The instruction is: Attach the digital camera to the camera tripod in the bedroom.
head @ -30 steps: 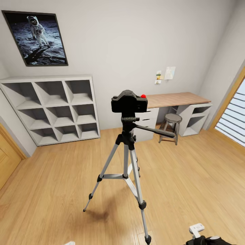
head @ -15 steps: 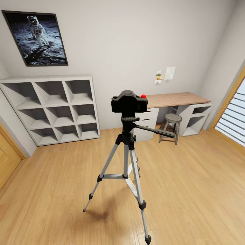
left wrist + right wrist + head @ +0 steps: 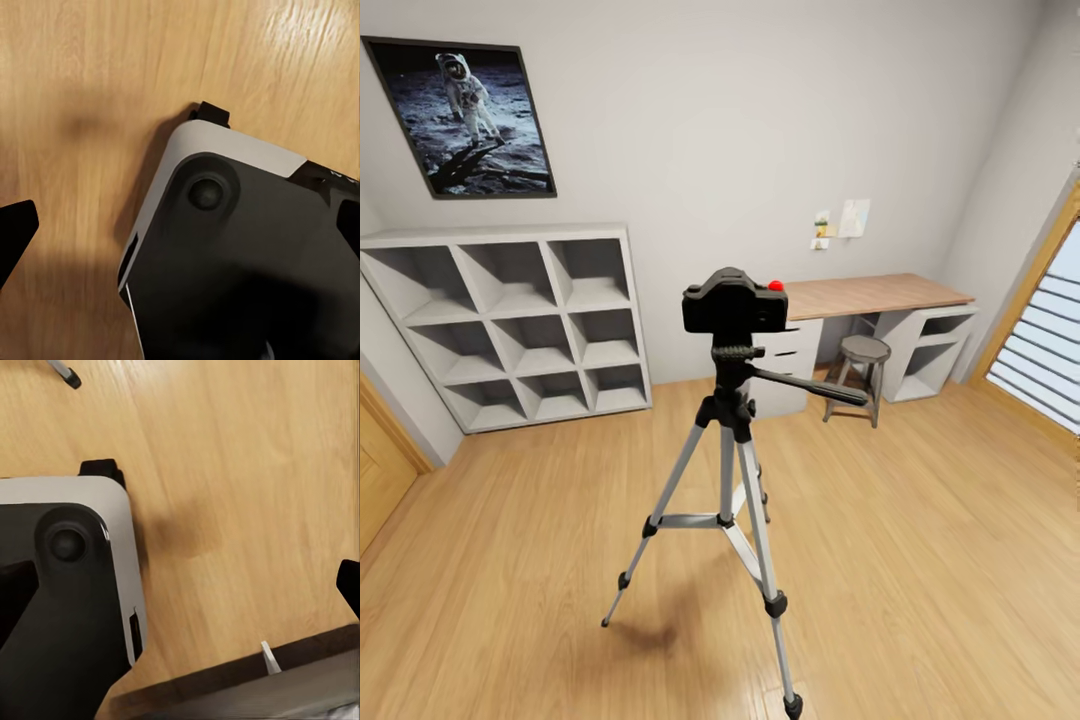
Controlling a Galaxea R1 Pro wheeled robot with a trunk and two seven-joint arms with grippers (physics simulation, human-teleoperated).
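You have the digital camera [image 3: 736,303] sitting square on top of the camera tripod [image 3: 733,470], its base resting on the black head with the long pan handle [image 3: 807,388] sticking out toward the desk [image 3: 875,293], and the little red button [image 3: 775,286] showing on the camera's top. The tripod stands on its three silver legs in the middle of the bedroom's wood floor [image 3: 920,560], well apart from the white cube shelf [image 3: 510,325], the round stool [image 3: 860,352] and the astronaut picture [image 3: 465,115] on the wall. Judged from how it sits, the mounting looks done: the camera is level, nothing is holding it, and it stays put on the head by itself. Whether it is truly locked on cannot be told from here. Both of your arms appear to be hanging low, since each wrist camera looks down at the floor and the corner of the robot's own base. In the left wrist view a dark fingertip [image 3: 15,232] shows at one edge and another at the opposite edge, so that gripper reads as spread wide with nothing in it; the right wrist view shows the same, with one fingertip [image 3: 349,582] at the edge and nothing between. What is left, if anything, is only to confirm the camera holds.
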